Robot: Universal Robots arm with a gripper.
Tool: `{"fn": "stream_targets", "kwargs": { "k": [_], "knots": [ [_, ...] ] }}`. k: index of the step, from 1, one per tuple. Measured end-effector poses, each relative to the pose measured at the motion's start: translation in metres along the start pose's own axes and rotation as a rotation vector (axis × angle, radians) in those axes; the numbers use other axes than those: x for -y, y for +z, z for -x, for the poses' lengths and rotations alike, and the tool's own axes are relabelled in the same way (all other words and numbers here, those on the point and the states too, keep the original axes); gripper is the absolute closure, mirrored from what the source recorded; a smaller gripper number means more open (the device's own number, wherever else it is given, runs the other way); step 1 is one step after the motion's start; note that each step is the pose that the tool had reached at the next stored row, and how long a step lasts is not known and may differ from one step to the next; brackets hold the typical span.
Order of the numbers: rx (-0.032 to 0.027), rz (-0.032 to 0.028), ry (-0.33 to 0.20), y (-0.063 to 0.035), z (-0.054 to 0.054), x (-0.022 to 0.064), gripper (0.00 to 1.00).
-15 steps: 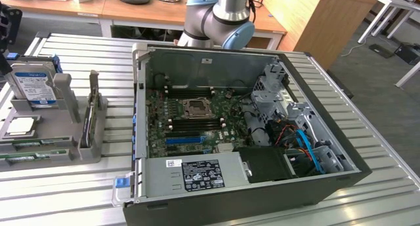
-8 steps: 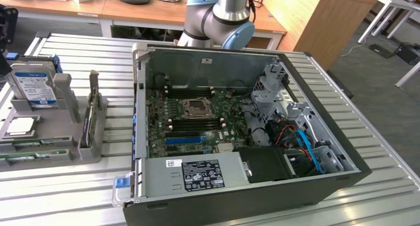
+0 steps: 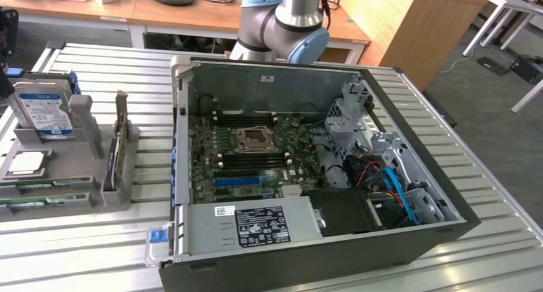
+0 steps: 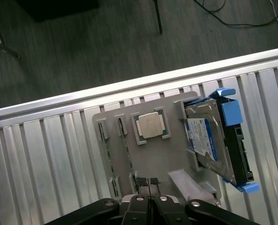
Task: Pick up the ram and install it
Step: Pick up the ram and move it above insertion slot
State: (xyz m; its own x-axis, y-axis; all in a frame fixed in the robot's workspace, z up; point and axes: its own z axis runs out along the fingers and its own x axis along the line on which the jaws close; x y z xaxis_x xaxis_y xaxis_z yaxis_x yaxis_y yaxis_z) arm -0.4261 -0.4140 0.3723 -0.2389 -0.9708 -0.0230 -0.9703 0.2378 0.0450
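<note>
Black two-finger gripper (image 4: 148,182), jaws pressed together and empty, hangs over the grey plastic parts holder (image 4: 153,157) where the thin green ram stick (image 3: 42,201) lies slotted. Lowered while closed, it would likely strike the stick's edge.

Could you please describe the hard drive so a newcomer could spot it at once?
Left of the open computer case in the exterior view, a grey holder sits on the slatted table. The hard drive stands on edge in it. Unlike the flat silver processor chip and thin green ram sticks nearby, it is a thick block with a blue-and-white label and blue rails.
</note>
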Motion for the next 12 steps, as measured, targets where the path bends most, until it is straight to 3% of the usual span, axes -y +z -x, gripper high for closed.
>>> {"fn": "stream_targets", "kwargs": {
  "k": [7, 12],
  "knots": [
    [-0.0002, 0.0001, -0.005, 0.0007, 0.0, 0.0001, 0.89],
    [-0.0019, 0.001, -0.043, 0.0013, 0.0, 0.0001, 0.89]
  ]
}}
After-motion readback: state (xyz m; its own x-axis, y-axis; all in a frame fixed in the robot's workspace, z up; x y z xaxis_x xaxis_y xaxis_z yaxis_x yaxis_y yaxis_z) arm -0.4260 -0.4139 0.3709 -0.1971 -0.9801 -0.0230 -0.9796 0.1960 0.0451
